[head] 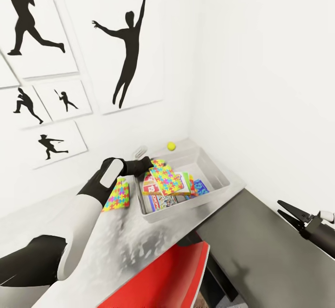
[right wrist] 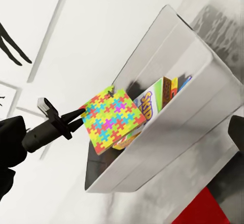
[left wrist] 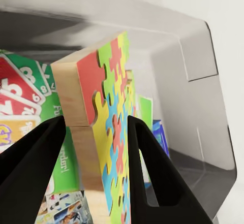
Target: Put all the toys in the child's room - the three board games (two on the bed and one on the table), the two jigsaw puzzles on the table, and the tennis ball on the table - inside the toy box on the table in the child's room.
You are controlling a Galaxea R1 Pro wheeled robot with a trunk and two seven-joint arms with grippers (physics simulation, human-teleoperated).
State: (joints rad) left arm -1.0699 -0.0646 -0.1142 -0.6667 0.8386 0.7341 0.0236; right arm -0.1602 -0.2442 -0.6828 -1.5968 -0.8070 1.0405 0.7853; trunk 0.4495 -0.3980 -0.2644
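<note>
Left claw [head: 148, 164] pinched multicoloured wooden jigsaw puzzle [head: 166, 177] over the grey plastic toy box [head: 218, 177], above the board games [head: 160, 200]. Risk: early release tips it against the rim.

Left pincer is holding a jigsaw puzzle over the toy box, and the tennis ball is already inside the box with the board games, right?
Not quite. The tennis ball sits on the table behind the toy box, as the head view shows. The rest holds: the left pincer grips the jigsaw puzzle over the box, board games inside.
</note>
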